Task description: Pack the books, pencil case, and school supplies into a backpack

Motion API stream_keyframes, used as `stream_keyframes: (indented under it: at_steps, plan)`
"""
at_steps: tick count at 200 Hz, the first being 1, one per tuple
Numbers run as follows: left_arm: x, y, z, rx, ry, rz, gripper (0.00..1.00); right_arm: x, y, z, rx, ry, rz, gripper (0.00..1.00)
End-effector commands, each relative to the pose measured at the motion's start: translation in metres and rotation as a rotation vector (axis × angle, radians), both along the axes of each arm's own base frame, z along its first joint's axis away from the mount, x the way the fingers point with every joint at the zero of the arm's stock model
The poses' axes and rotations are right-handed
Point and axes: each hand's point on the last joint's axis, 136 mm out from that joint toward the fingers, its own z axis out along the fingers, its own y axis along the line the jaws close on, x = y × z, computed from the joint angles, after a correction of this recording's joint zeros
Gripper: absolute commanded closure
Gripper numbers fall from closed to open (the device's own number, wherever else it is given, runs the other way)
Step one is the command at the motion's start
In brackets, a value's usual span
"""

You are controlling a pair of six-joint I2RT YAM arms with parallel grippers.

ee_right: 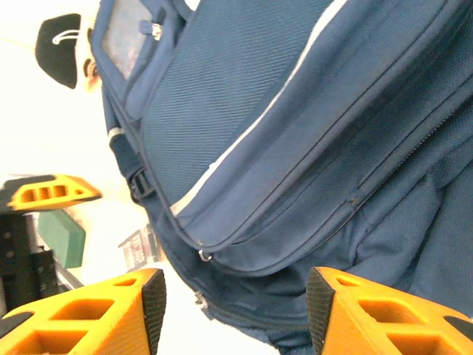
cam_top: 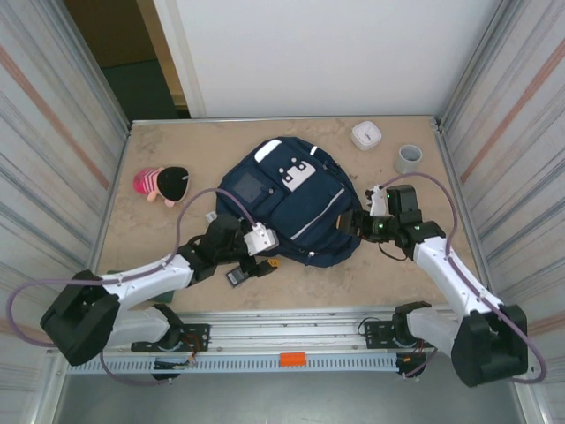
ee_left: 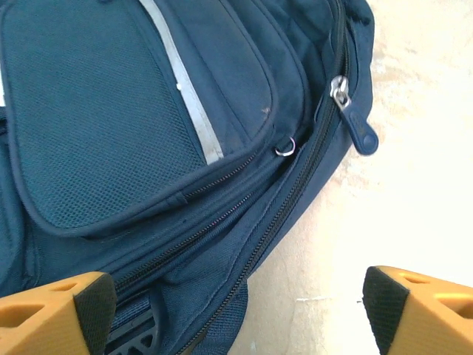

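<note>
The navy-blue backpack (cam_top: 282, 203) lies flat mid-table, front pockets up. My left gripper (cam_top: 267, 254) sits at its near edge, open wide; in the left wrist view the gripper (ee_left: 236, 318) spans the bag's zippered rim (ee_left: 222, 244) and bare table, gripping nothing, and a zipper pull (ee_left: 362, 134) hangs farther off. My right gripper (cam_top: 356, 221) is at the bag's right side, open, the gripper (ee_right: 235, 307) straddling loose fabric of the backpack (ee_right: 295, 148). A dark green book (ee_right: 63, 237) and a clear packet with red print (ee_right: 140, 248) lie beside the bag. A black rectangle (cam_top: 237, 276) rests by my left wrist. The pencil case is out of view.
A pink-and-black plush doll (cam_top: 161, 183) lies at the left. A white round device (cam_top: 366, 135) and a grey cup (cam_top: 409, 158) stand at the back right. Ribbed walls close in both sides, and a metal rail (cam_top: 291, 336) runs along the near edge.
</note>
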Motion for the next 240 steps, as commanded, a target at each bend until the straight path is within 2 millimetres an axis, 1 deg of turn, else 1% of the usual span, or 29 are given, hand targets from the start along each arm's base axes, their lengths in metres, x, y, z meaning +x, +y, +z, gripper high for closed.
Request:
stream_keyframes:
  at_steps: [1,21,47,87,113,126,145,151,153,156,182,189,193,201,211,222,231,240]
  plan:
    - [0.006,-0.012,0.011,0.001,-0.107,-0.099,0.12,-0.017,0.002,0.013,-0.03,-0.023,0.03,0.45]
    - [0.011,-0.016,0.006,0.022,-0.131,-0.122,0.13,-0.028,0.006,0.014,-0.034,-0.013,0.045,0.45]
    - [0.018,-0.019,-0.002,0.036,-0.158,-0.121,0.13,-0.036,0.01,0.005,-0.037,0.009,0.051,0.45]
    - [0.02,-0.022,-0.014,0.054,-0.156,-0.14,0.12,-0.049,0.024,0.003,-0.016,0.035,0.107,0.45]
    - [0.025,-0.024,-0.021,0.072,-0.161,-0.14,0.13,-0.056,0.031,-0.01,-0.007,0.084,0.138,0.44]
    - [0.03,-0.026,-0.022,0.074,-0.177,-0.135,0.13,-0.055,0.03,-0.017,-0.015,0.103,0.132,0.45]
    - [0.029,-0.033,-0.023,0.069,-0.167,-0.169,0.16,-0.054,0.03,-0.024,-0.026,0.116,0.127,0.45]
    - [0.028,-0.036,-0.025,0.071,-0.162,-0.183,0.18,-0.052,0.03,-0.023,-0.023,0.11,0.127,0.45]
    - [0.027,-0.036,-0.026,0.075,-0.159,-0.188,0.19,-0.052,0.03,-0.028,-0.029,0.129,0.127,0.45]
    - [0.026,-0.038,-0.026,0.076,-0.16,-0.195,0.2,-0.052,0.031,-0.029,-0.03,0.135,0.128,0.45]
    - [0.02,-0.046,-0.033,0.094,-0.155,-0.241,0.38,-0.052,0.032,-0.029,-0.032,0.154,0.125,0.45]
    - [0.017,-0.048,-0.034,0.098,-0.149,-0.252,0.44,-0.053,0.03,-0.028,-0.049,0.158,0.12,0.46]
    - [0.015,-0.049,-0.034,0.097,-0.146,-0.259,0.5,-0.055,0.028,-0.029,-0.067,0.165,0.117,0.46]
    - [0.011,-0.052,-0.034,0.101,-0.138,-0.27,0.57,-0.057,0.021,-0.029,-0.122,0.172,0.099,0.46]
    - [0.005,-0.056,-0.032,0.094,-0.12,-0.286,0.69,-0.066,0.011,-0.032,-0.204,0.2,0.093,0.46]
    - [-0.002,-0.06,-0.03,0.079,-0.092,-0.304,0.8,-0.07,0.005,-0.03,-0.273,0.2,0.092,0.46]
    - [-0.004,-0.062,-0.03,0.068,-0.079,-0.304,0.9,-0.073,0.003,-0.027,-0.311,0.19,0.092,0.46]
    - [-0.005,-0.065,-0.028,0.046,-0.07,-0.299,0.95,-0.074,0.005,-0.024,-0.328,0.176,0.098,0.45]
